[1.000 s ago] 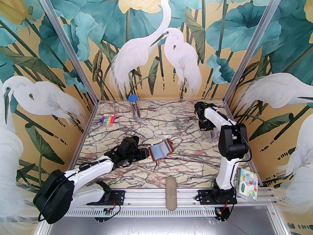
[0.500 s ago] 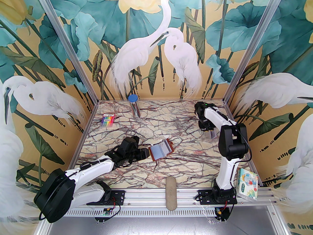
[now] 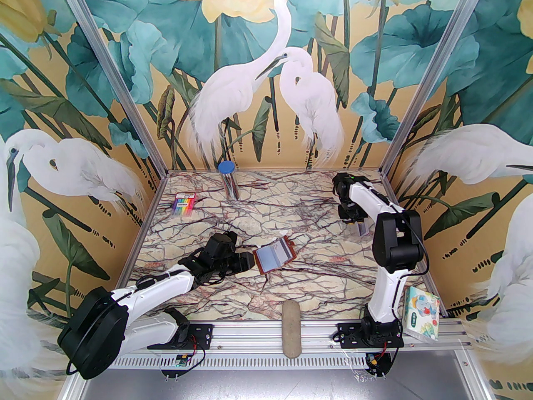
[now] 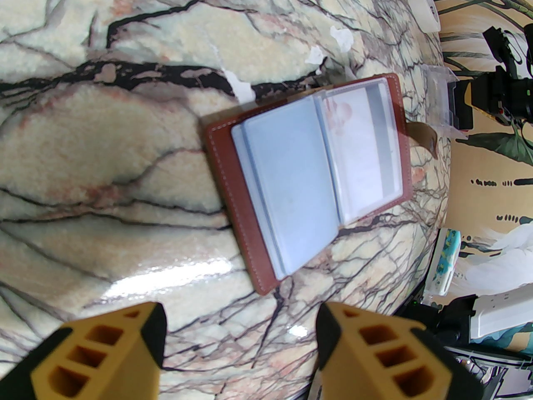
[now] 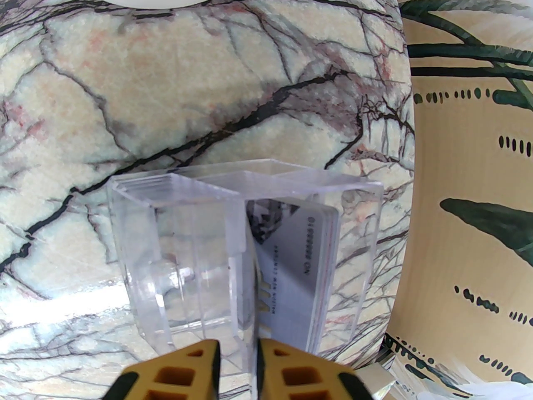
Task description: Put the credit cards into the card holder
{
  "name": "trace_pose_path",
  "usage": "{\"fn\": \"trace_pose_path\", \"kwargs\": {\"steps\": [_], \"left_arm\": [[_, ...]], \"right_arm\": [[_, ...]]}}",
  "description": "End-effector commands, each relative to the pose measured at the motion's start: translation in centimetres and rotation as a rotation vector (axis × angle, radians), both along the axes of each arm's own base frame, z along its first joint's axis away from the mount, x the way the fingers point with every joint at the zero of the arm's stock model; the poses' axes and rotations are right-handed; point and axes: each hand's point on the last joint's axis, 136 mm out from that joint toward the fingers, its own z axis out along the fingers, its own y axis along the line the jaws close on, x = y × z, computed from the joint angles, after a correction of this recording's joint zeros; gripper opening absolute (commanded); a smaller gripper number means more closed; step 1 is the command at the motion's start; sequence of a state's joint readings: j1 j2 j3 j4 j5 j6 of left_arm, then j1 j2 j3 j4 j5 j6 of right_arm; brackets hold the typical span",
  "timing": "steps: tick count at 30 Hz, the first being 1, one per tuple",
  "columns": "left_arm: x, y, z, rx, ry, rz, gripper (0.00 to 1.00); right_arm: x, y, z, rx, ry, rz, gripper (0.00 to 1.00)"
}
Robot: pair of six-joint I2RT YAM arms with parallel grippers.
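by the right wall, credit cards (image 5: 291,256) sit boxed, not in the card holder (image 4: 231,190) yet; right gripper (image 5: 236,365) narrow, hold unclear; left gripper (image 4: 241,323) wide.

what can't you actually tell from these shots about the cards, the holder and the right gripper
- How many credit cards stand in the clear box: right wrist view, they overlap face to face.
- Whether the right gripper pinches anything: same view, bottom edge cuts its fingers, a clear wall stands between them.
- Whether the card holder has a card in its sleeves: left wrist view, blurred, cloudy plastic.
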State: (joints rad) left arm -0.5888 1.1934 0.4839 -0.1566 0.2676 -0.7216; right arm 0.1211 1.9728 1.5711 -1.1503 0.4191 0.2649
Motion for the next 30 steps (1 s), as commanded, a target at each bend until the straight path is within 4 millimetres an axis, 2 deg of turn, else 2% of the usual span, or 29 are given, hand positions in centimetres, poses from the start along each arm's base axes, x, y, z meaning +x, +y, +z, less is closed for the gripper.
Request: {"fn": "trace_pose_path", "kwargs": {"steps": [1, 8, 25, 30], "left_arm": [[-0.1, -0.2, -0.4, -0.012, 0.019, -0.005, 0.65], [-0.2, -0.1, -0.5, -0.011, 0.020, -0.002, 0.65], [-0.3, 0.0, -0.8, -0.012, 0.025, -0.001, 0.65], [-0.3, 0.0, -0.8, -0.012, 0.025, -0.001, 0.65]], "right_arm": [[-0.3, 0.1, -1.0, 0.015, 0.026, -0.004, 0.29], [-0.2, -0.3, -0.1, -0.002, 0.001, -0.009, 0.40], [-0.3, -0.4, 0.0, -0.003, -0.009, -0.015, 0.41], [-0.2, -1.6, 0.6, -0.054, -0.020, -0.028, 0.42]]}}
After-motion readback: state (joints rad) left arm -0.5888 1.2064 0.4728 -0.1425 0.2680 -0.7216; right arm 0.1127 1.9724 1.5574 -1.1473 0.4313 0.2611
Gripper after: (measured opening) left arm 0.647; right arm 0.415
